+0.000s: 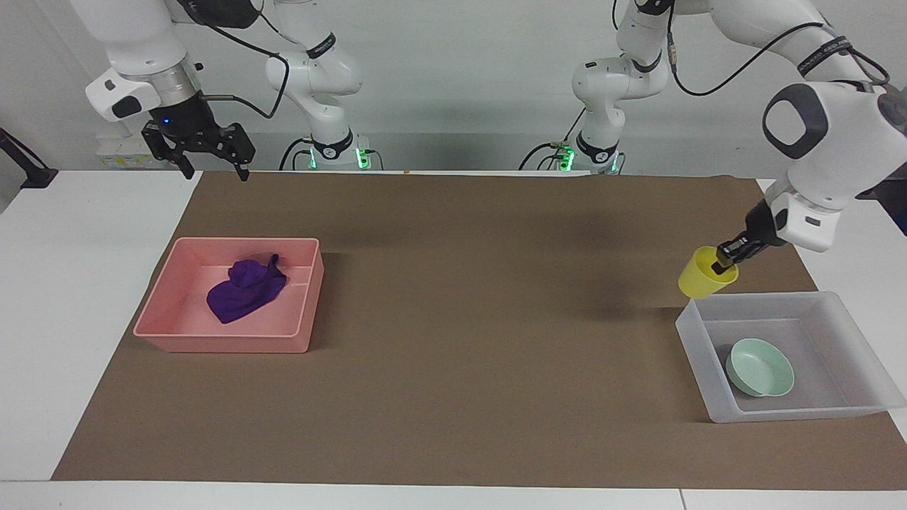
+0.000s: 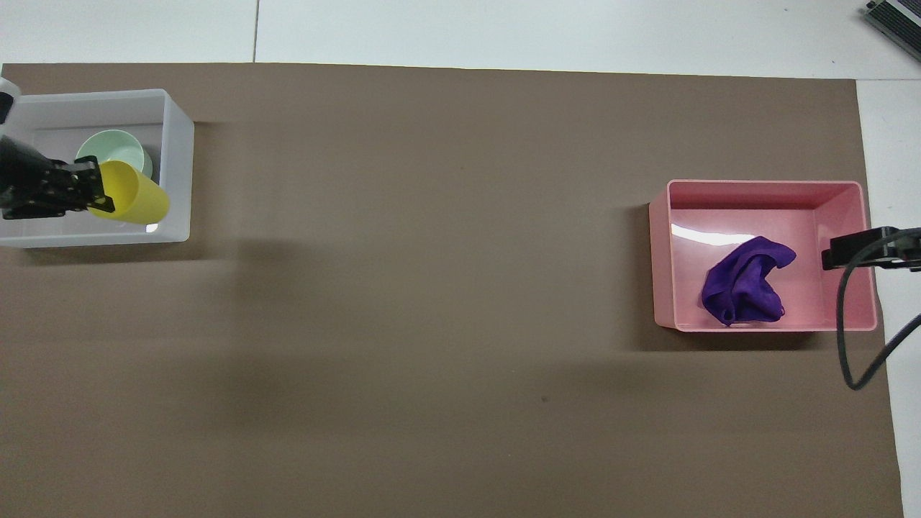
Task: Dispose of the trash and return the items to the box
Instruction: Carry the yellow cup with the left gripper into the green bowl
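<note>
My left gripper (image 1: 726,261) is shut on the rim of the yellow cup (image 1: 703,275) and holds it tilted in the air over the box's wall nearest the robots. In the overhead view the left gripper (image 2: 90,191) and the cup (image 2: 135,196) lie over the box's inside. The box (image 1: 698,347) is a translucent whitish bin at the left arm's end of the mat, and it also shows in the overhead view (image 2: 178,144). The mint-green bowl (image 1: 759,367) sits upright in it and is partly covered by the cup in the overhead view (image 2: 111,146). My right gripper (image 1: 212,166) is open and empty, raised over the mat at the right arm's end.
A pink bin (image 1: 294,340) stands on the brown mat toward the right arm's end, with a crumpled purple cloth (image 1: 246,289) in it. Both also show in the overhead view, the bin (image 2: 763,185) and the cloth (image 2: 745,284). White table borders the mat.
</note>
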Robot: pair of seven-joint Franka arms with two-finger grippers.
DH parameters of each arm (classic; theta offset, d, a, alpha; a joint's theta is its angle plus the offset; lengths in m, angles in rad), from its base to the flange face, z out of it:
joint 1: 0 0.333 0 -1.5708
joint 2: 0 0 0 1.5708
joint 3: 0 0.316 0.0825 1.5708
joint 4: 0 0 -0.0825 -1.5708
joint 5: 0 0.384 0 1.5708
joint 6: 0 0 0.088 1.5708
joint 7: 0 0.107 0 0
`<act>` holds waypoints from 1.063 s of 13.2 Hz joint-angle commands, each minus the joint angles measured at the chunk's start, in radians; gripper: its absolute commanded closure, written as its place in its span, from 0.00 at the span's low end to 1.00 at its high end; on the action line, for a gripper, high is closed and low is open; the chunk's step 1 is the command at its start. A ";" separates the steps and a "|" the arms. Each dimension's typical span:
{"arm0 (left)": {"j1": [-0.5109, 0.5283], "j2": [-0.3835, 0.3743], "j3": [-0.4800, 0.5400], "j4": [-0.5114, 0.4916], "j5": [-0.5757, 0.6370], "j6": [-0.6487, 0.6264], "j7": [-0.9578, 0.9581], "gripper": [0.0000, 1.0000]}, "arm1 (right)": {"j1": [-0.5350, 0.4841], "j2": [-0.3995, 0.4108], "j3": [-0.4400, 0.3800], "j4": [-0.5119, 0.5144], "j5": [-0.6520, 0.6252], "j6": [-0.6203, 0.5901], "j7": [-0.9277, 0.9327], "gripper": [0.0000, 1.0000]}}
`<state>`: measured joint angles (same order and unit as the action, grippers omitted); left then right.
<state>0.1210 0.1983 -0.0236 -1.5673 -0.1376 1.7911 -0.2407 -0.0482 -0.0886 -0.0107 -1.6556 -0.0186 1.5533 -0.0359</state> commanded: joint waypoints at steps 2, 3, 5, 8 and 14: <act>0.094 0.105 -0.010 0.153 -0.007 0.008 0.018 1.00 | -0.002 -0.039 0.006 -0.053 -0.016 0.017 -0.033 0.00; 0.103 0.133 -0.009 0.161 -0.005 0.054 0.041 1.00 | -0.002 -0.039 0.008 -0.050 -0.030 0.021 -0.035 0.00; 0.118 0.185 -0.009 0.161 -0.004 0.154 0.052 1.00 | -0.001 -0.039 0.011 -0.050 -0.023 0.021 -0.021 0.00; 0.135 0.269 -0.009 0.158 -0.002 0.232 0.090 1.00 | -0.001 -0.008 0.011 0.012 -0.014 0.002 -0.019 0.00; 0.134 0.371 -0.009 0.150 0.016 0.255 0.166 1.00 | 0.001 -0.003 0.012 0.008 -0.015 -0.002 0.053 0.00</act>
<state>0.2470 0.5429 -0.0246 -1.4472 -0.1357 2.0308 -0.0903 -0.0450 -0.1006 -0.0051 -1.6555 -0.0322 1.5545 -0.0192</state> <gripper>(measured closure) 0.974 0.000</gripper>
